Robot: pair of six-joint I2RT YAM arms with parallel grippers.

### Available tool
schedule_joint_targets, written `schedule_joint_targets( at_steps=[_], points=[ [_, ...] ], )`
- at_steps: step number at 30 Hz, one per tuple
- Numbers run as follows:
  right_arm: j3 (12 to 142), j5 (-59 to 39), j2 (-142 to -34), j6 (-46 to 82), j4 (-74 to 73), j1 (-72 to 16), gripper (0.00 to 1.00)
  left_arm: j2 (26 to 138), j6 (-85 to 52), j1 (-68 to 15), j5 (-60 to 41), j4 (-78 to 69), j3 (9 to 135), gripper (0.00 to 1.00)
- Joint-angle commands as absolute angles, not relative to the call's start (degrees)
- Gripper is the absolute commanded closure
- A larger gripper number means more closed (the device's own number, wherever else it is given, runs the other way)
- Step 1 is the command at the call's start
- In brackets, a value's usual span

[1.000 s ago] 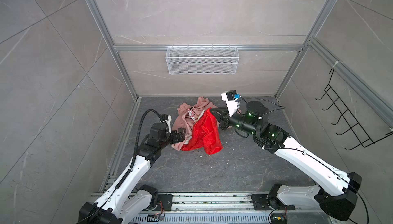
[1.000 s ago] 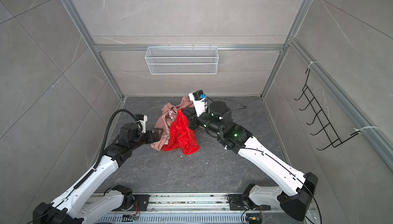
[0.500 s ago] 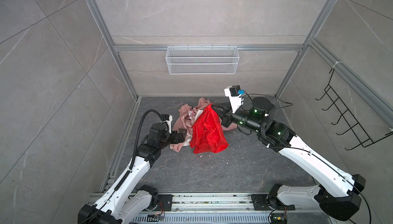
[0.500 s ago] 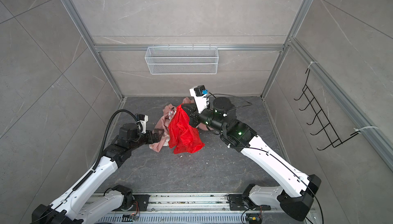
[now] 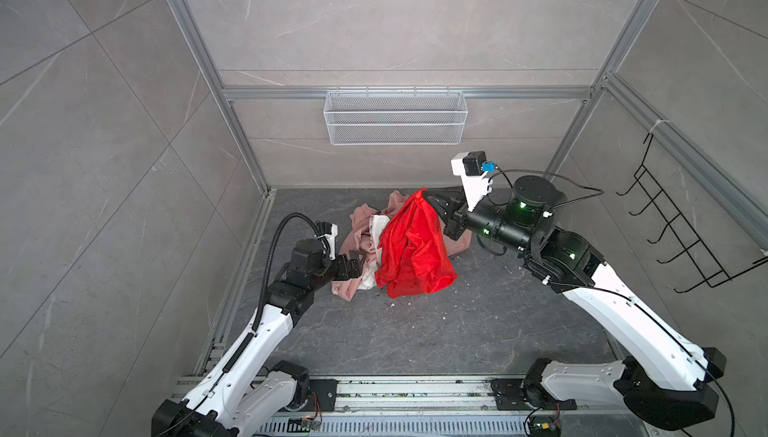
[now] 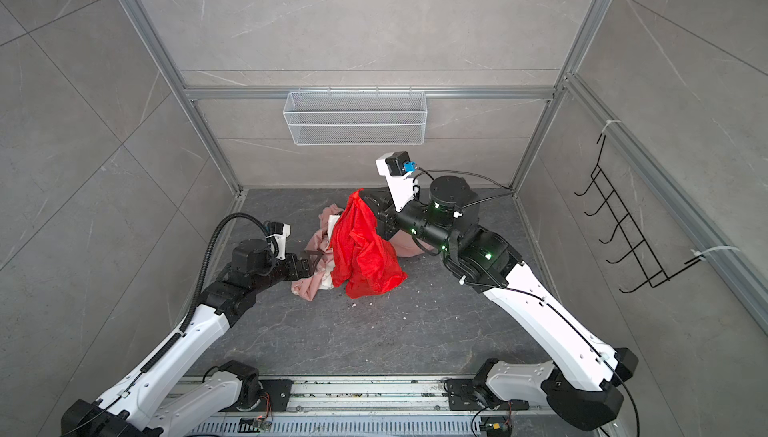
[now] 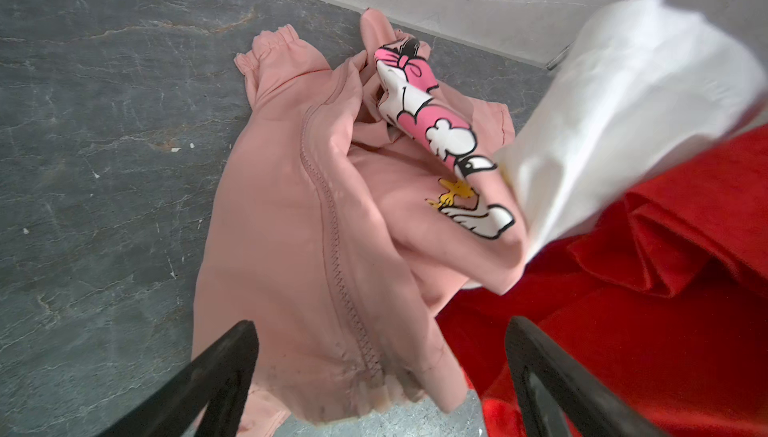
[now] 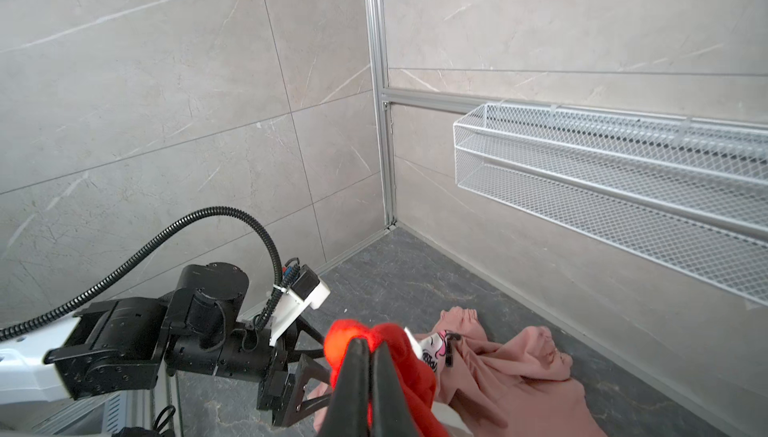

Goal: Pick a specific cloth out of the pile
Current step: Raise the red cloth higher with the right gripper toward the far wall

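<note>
The cloth [image 5: 411,248] hangs against the pile [image 5: 358,223], pinched in the right pincer [image 8: 368,347]; left pincer [image 7: 380,325], spread, at the pile's 8 o'clock.

No text, label, brand or number can be read anywhere. The pink sweatshirt [image 7: 291,227] carries only a cartoon print [image 7: 440,136], a figure with a pink bow, with no legible letters.
</note>
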State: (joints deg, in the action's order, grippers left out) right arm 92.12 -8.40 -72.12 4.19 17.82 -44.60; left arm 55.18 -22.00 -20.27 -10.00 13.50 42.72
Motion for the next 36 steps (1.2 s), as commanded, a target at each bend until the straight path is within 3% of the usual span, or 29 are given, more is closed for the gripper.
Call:
schedule_joint_targets(
  at_steps=[1,8,27,36],
  points=[
    [97.1,-9.0,-72.8,2.7,16.8,-44.1,1.0,55.3,-20.2,-20.4,-14.4,12.7,46.8,0.05],
    [102.1,-8.6,-75.0,2.5,19.1,-42.7,1.0,56.3,-17.3,-20.7,-21.8,13.1,50.0,0.05],
    [114.4,-7.8,-78.4,0.3,23.3,-42.2,1.0,54.1,-13.4,-21.4,-26.6,13.6,53.5,0.05],
    [117.8,-8.2,-80.6,0.2,24.1,-42.1,1.0,53.7,-9.1,-27.6,-30.8,8.5,54.6,0.06]
  ],
)
